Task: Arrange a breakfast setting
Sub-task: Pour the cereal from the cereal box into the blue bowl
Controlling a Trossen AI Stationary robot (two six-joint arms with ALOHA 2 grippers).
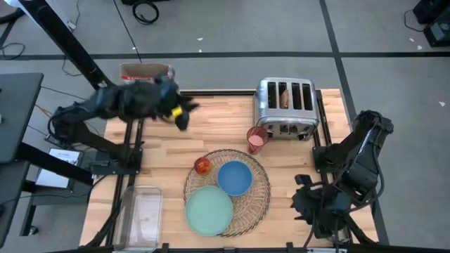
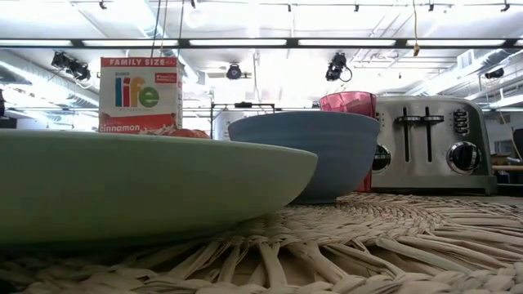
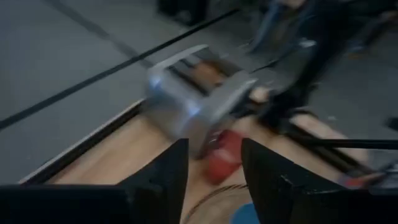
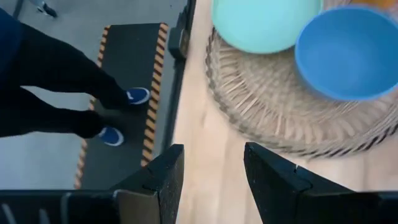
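The round straw placemat (image 1: pixel 259 200) lies at the table's near middle. The mint-green plate (image 1: pixel 209 209) and the blue bowl (image 1: pixel 235 177) rest on it. The red apple (image 1: pixel 202 165) sits at its far left rim. The pink cup (image 1: pixel 256 139) stands in front of the toaster. A toast slice (image 1: pixel 284 97) sticks up from a toaster slot. No spoon shows. My left gripper (image 1: pixel 187 114) hangs open and empty above the table's far left, its fingers (image 3: pixel 168 174) pointing toward the toaster. My right gripper (image 4: pixel 214 168) is open and empty, raised above the near right, facing the placemat (image 4: pixel 280 106).
The chrome toaster (image 1: pixel 285 107) stands at the far right. A clear plastic bin (image 1: pixel 143 214) sits at the near left corner. A cereal box (image 1: pixel 145 70) stands on the table's far left corner. A person's legs and blue shoes (image 4: pixel 118 118) show beside the table's near edge.
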